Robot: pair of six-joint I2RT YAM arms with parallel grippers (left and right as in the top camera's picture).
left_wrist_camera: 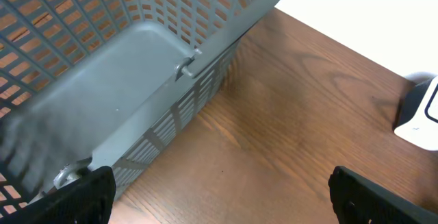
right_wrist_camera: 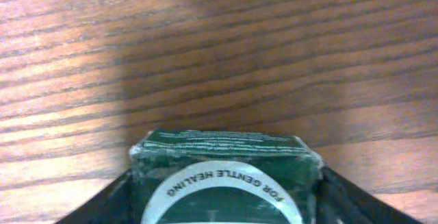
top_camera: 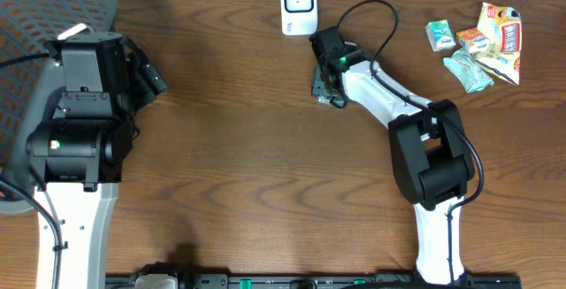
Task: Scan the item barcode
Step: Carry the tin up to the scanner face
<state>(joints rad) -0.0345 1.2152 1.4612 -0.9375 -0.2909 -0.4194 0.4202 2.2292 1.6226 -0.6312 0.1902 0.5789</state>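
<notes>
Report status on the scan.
Left gripper open, by basket. Right gripper straddles box, grip unclear. Box near scanner. No obstruction seen.

- We count two robot arms: the left arm (top_camera: 75, 139) and the right arm (top_camera: 416, 139).
- We count one white scanner (top_camera: 298, 4).
- We count one dark green box (right_wrist_camera: 226, 155).
- We count one grey mesh basket (left_wrist_camera: 137, 80).
- We count four snack packets (top_camera: 500, 28), grouped in one cluster.
- We count one wooden worktop (top_camera: 248, 148).

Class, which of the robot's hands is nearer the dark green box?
Right. The right hand has its fingers either side of the dark green box; the left hand is far off, by the grey basket.
</notes>
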